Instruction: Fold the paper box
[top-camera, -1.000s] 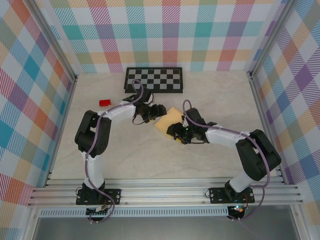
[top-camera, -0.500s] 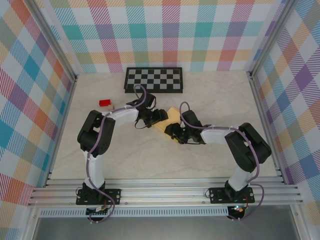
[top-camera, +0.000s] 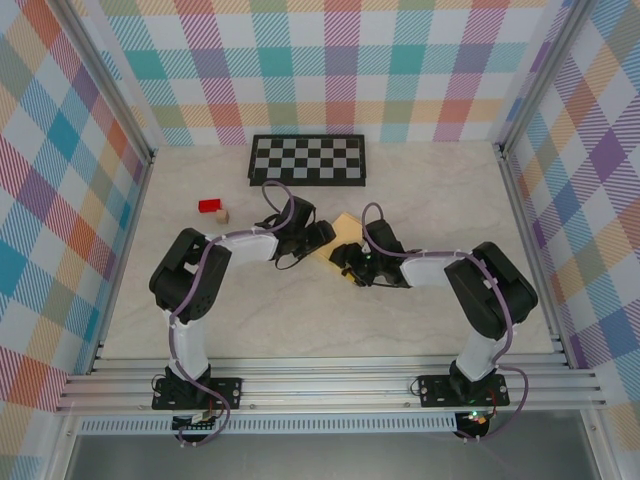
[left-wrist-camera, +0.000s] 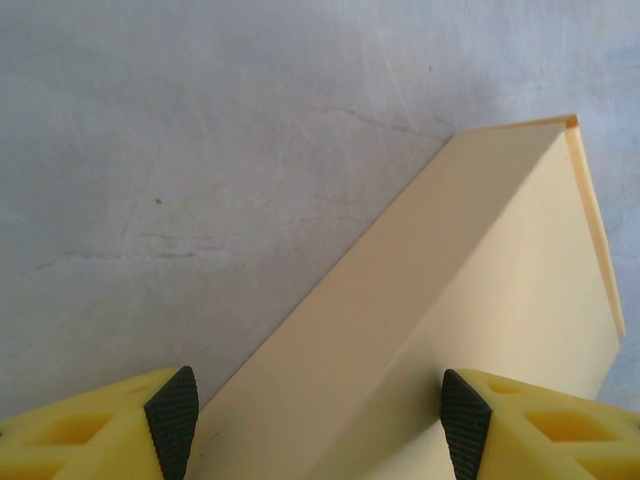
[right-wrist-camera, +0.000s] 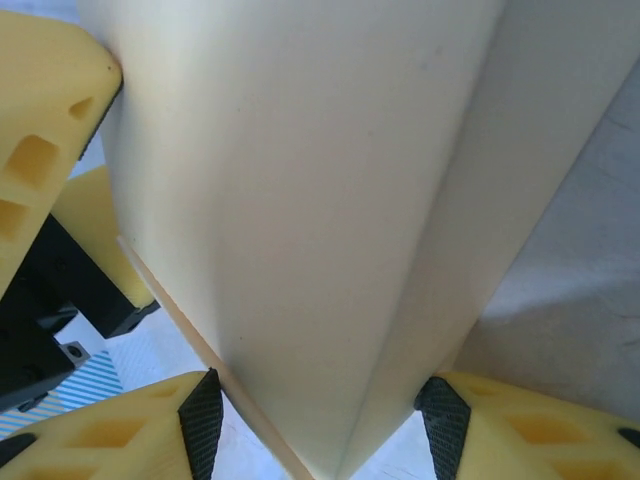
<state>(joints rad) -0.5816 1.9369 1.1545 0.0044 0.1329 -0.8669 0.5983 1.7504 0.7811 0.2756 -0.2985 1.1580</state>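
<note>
The paper box (top-camera: 346, 228) is a tan, flat rectangular box lying mid-table between both grippers. My left gripper (top-camera: 320, 236) reaches it from the left. In the left wrist view the box (left-wrist-camera: 470, 290) runs between the jaws of the left gripper (left-wrist-camera: 318, 420), which stand wide and open; the left pad (left-wrist-camera: 172, 418) is just off its edge. My right gripper (top-camera: 349, 262) comes from the near right. In the right wrist view the right gripper (right-wrist-camera: 320, 425) has both pads pressed on the box (right-wrist-camera: 300, 200), and a left finger (right-wrist-camera: 45, 110) touches its far end.
A black-and-white checkerboard (top-camera: 308, 160) lies at the back of the table. A red block (top-camera: 209, 205) and a tiny tan cube (top-camera: 223, 215) sit at the left. Plaid walls and metal rails (top-camera: 520, 200) close the table in on three sides.
Both grippers have drawn closer together around the box. The left arm has swung, uncovering the tan cube, and its jaws have narrowed a little. The right jaws are unchanged.
</note>
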